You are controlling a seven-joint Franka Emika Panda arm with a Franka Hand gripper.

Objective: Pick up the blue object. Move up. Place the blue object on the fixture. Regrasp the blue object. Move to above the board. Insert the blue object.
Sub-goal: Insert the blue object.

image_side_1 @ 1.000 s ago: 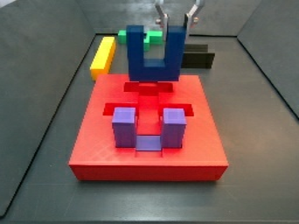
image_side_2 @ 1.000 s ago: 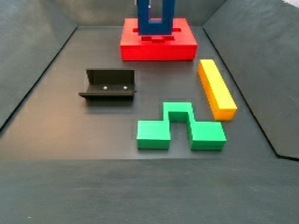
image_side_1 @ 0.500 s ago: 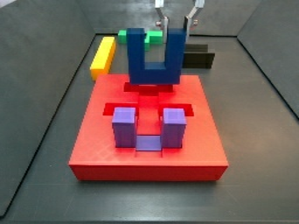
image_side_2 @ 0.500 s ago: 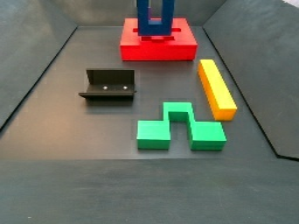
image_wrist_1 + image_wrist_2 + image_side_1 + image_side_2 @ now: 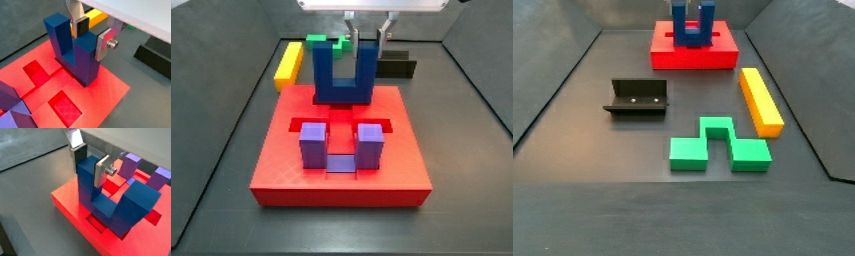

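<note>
The blue object (image 5: 345,80) stands upright, prongs up, with its base down on the far end of the red board (image 5: 338,180). It also shows in the other side view (image 5: 691,25) and in both wrist views (image 5: 80,60) (image 5: 127,203). My gripper (image 5: 368,40) is straight above it, its fingers shut on one prong near the top, as both wrist views show (image 5: 91,39) (image 5: 91,165). The fixture (image 5: 636,98) stands empty on the floor, apart from the board.
A purple U-shaped block (image 5: 342,145) sits in the board's near end. A green block (image 5: 716,145) and a yellow bar (image 5: 759,100) lie on the floor beside the board. Grey walls enclose the floor.
My gripper has come down with the blue object. Its base is now lower, at the board's far recess. Nothing else has moved.
</note>
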